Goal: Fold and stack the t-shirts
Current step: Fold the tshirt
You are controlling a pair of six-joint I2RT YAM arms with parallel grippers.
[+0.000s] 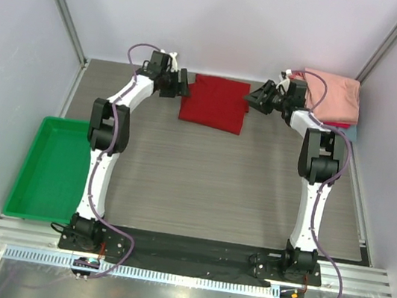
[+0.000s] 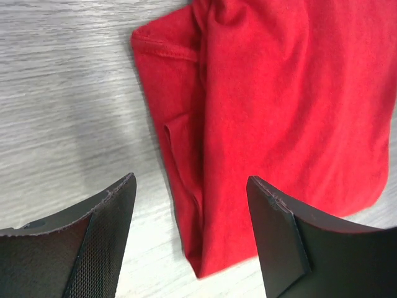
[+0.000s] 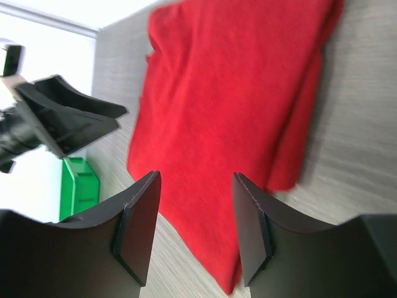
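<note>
Folded shirt [image 1: 213, 112] flat on table [image 1: 215, 189], far-middle. Left gripper [image 1: 181, 86] just beside its left edge, right gripper [image 1: 256, 98] just beside its right edge. Shirt stack [image 1: 332, 98] in far right corner, right of right gripper. Tray [image 1: 48, 170] along table's left side, nearer arm bases.

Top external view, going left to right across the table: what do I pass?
Green tray → left end effector → folded red t-shirt → right end effector → salmon-pink t-shirt, topping the stack in the far right corner.
</note>
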